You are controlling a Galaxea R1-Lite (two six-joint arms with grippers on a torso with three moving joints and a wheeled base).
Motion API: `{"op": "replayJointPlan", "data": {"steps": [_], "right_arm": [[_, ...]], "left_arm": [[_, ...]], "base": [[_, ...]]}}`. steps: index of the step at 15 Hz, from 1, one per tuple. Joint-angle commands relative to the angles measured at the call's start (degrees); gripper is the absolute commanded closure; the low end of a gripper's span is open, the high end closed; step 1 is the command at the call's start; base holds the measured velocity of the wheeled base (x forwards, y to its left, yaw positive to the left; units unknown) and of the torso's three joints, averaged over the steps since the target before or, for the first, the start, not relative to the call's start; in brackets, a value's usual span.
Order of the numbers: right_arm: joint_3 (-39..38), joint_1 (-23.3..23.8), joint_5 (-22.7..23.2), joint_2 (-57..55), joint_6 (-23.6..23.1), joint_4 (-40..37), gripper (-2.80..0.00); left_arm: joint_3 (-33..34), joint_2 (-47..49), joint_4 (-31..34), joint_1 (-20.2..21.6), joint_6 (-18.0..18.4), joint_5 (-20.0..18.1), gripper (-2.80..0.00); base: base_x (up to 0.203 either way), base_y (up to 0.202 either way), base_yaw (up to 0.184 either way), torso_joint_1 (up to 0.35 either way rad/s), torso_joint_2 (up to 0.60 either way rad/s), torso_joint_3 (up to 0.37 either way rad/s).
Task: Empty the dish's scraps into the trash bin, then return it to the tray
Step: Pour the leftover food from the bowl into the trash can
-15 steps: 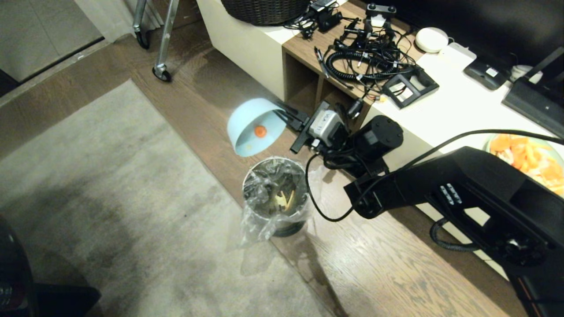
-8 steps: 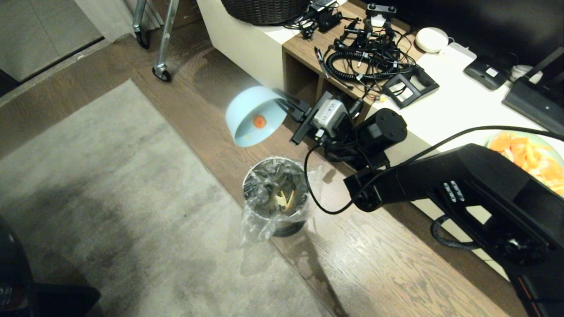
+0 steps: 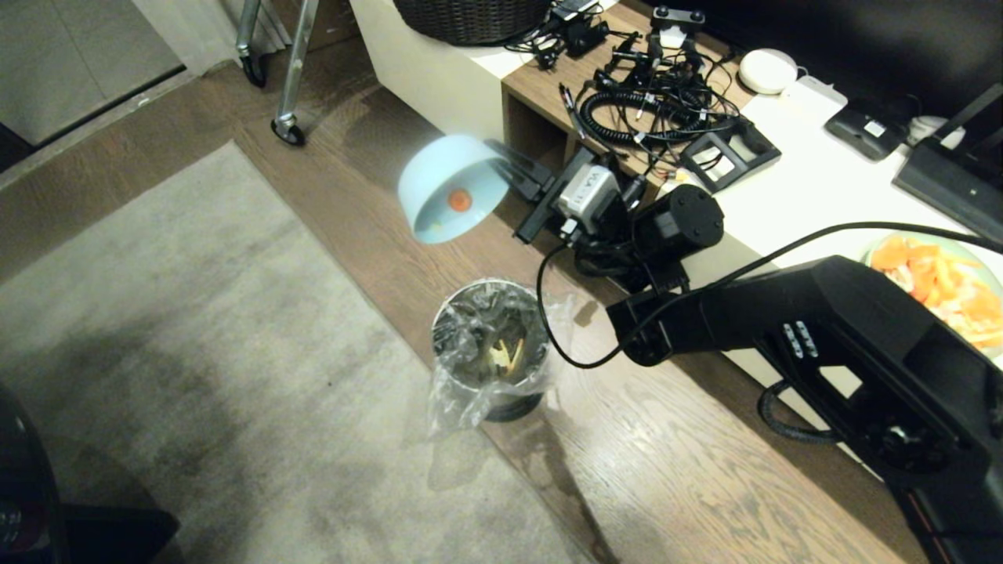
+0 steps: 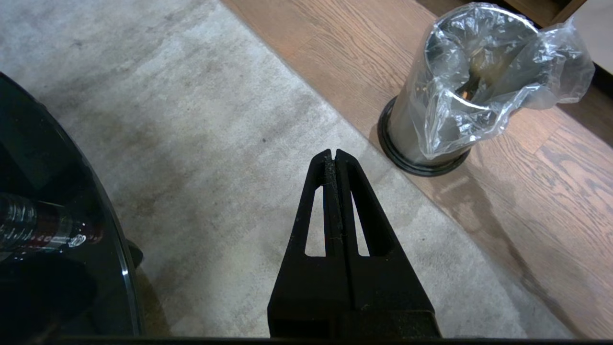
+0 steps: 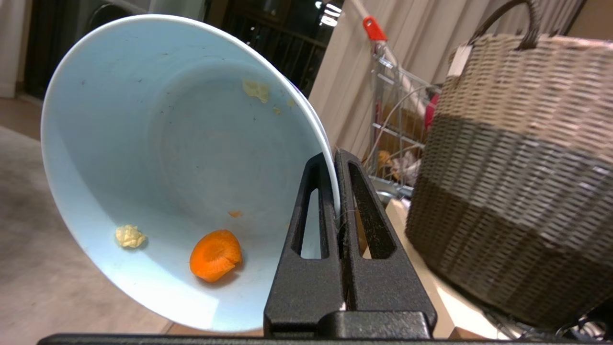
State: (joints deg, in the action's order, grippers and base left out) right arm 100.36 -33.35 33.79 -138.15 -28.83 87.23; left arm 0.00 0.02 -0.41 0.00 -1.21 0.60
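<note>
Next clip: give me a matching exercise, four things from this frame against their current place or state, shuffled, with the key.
Things:
1. small round pale blue bowl
2. round orange carrot slice
3. small brushed-steel trash bin with clear liner bag
4. left gripper

States:
A. shut and empty, over the grey rug
B. on the wooden floor, with yellowish and orange scraps inside
C. tipped on its side, rim pinched by the right gripper
D. stuck to the bowl's inside wall

Pairs: 1-C, 2-D, 3-B, 4-A
</note>
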Motion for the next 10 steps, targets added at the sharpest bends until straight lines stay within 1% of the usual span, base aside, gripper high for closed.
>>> {"op": "replayJointPlan", "data": {"steps": [1,10], "right_arm": [[2.5,-0.04,0.22,-1.0,-0.21,2.72,0.0],[8.17,-0.13,0.22,-2.73,-0.39,2.72,0.0]], "left_arm": [[0.0,-0.02,-0.02,0.0,-0.02,0.02,0.0],[0.0,-0.02,-0.02,0.0,-0.02,0.02,0.0]], "base": [[0.0,0.0,0.0,0.0,0.0,0.0],[0.0,0.0,0.0,0.0,0.0,0.0]]}}
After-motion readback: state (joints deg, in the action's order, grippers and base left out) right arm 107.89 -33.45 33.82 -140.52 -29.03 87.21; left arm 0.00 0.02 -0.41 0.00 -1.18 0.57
